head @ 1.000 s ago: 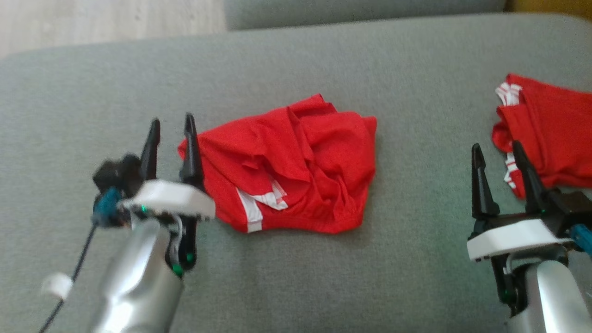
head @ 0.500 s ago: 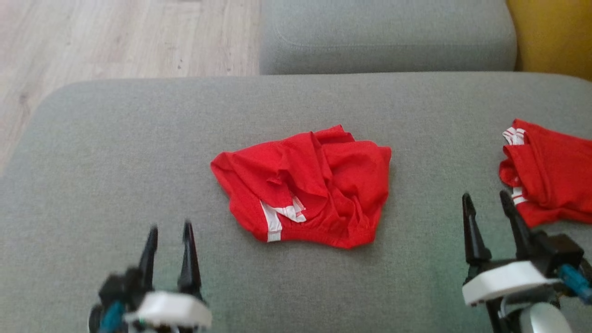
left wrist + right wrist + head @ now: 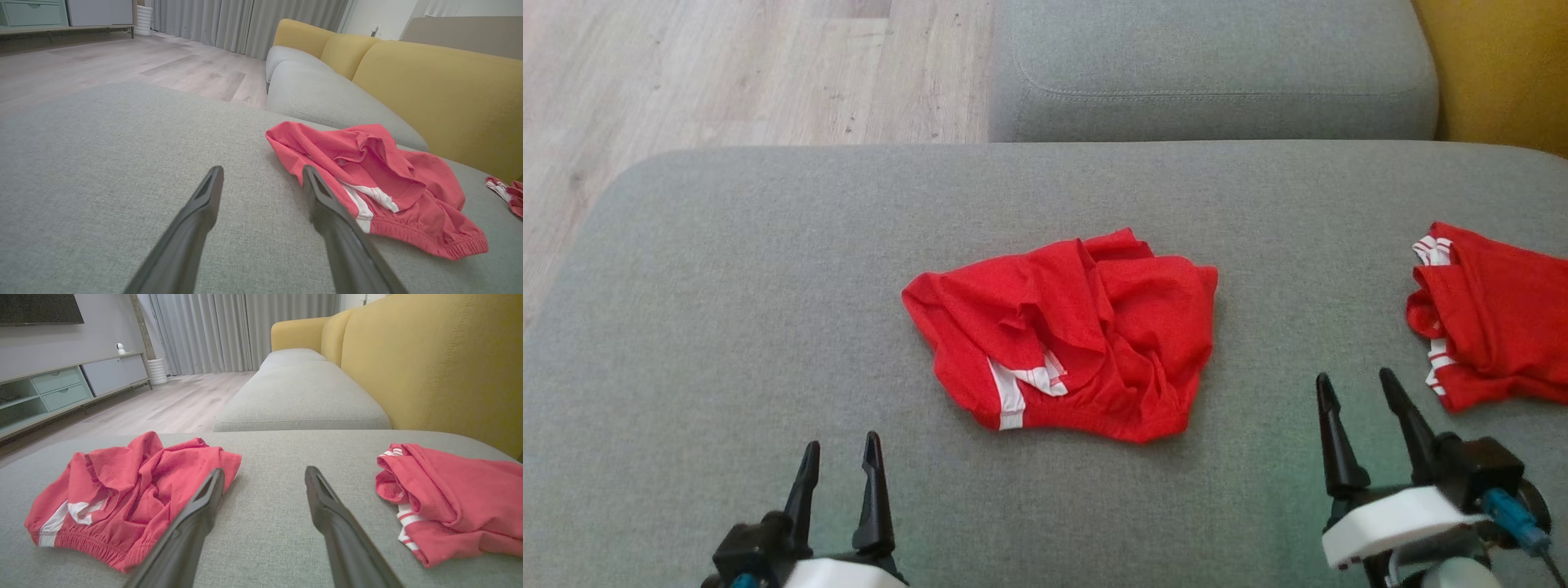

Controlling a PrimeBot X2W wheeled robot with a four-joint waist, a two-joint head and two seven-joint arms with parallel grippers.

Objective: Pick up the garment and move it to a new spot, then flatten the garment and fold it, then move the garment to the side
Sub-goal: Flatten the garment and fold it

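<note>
The garment (image 3: 1070,335) is a pair of red shorts with white side stripes, lying crumpled in the middle of the grey sofa cushion (image 3: 727,310). My left gripper (image 3: 841,442) stands open near the cushion's front edge, to the garment's lower left and apart from it. In the left wrist view the garment (image 3: 380,179) lies just right of the open left gripper (image 3: 262,169). My right gripper (image 3: 1354,376) is open too, over bare cushion right of the garment. The right wrist view has the garment (image 3: 130,490) left of the empty right gripper (image 3: 264,469).
A second red garment with white stripes (image 3: 1494,327) lies at the cushion's right edge, close to my right gripper, also visible as the second red garment (image 3: 453,502). Another grey seat cushion (image 3: 1217,73) lies beyond, a yellow backrest (image 3: 1494,73) at far right, wood floor (image 3: 727,73) at upper left.
The head camera has tilted, shifting the whole picture. My left gripper, open beside the garment's left edge a second ago, has drawn back toward the front edge. The garment lies as before.
</note>
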